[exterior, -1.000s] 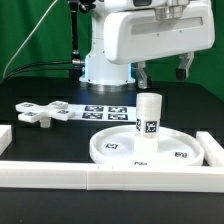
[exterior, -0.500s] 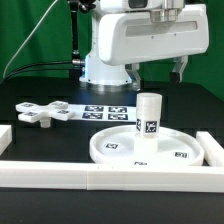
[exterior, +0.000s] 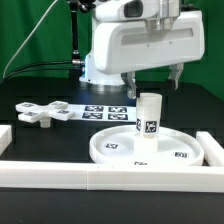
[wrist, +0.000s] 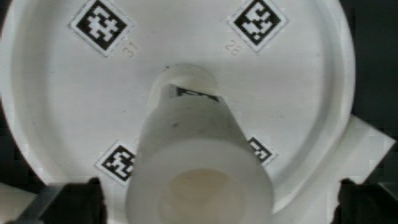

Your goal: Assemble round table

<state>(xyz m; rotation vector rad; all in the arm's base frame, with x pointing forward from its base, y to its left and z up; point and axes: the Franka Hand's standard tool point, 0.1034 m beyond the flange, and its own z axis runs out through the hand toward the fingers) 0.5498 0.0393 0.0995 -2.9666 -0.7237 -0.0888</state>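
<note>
In the exterior view, the white arm hangs over the black worktop (exterior: pixel 40 150) with its two dark fingers (exterior: pixel 134 78) spread wide and holding nothing. They sit above the top of the short thick leg (exterior: pixel 149 115), one to each side, and are clear of it. The leg stands upright in the middle of the large rimmed round disc (exterior: pixel 110 150), which lies flat on the worktop toward the exterior view's right. The cross-shaped piece (exterior: pixel 40 112) lies flat, well apart from the disc, toward the exterior view's left. The marker board (exterior: pixel 105 110) lies between the cross-shaped piece and the arm's base. Long white border rails (exterior: pixel 100 178) run along the front and both sides.

In the wrist view, the camera looks down the leg onto the disc. Black-and-white tags show on the disc's face and one on the leg's side. The dark fingertips flank the leg's top, with a gap on each side.
</note>
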